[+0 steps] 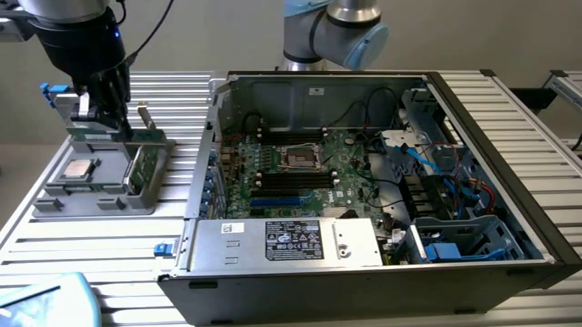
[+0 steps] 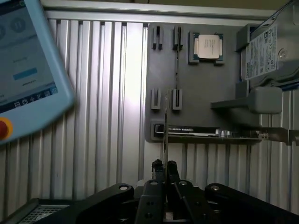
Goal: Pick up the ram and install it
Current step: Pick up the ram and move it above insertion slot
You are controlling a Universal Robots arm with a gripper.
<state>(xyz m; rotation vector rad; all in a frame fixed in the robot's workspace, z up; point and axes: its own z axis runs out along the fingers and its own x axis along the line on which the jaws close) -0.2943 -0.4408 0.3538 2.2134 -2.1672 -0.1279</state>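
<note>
Clamping the ram [image 2: 164, 135] edge-on in the narrow-set tool [image 2: 165, 166] over the parts tray [image 2: 205, 93], possibly risking tilt or slip from so thin a hold

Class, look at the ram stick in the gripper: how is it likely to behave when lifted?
The ram stick looks very thin edge-on, so it is probably light and fairly stiff, but might crack if bent. The gripper pinches it by a narrow edge, so it could tilt or slip if bumped.
</note>
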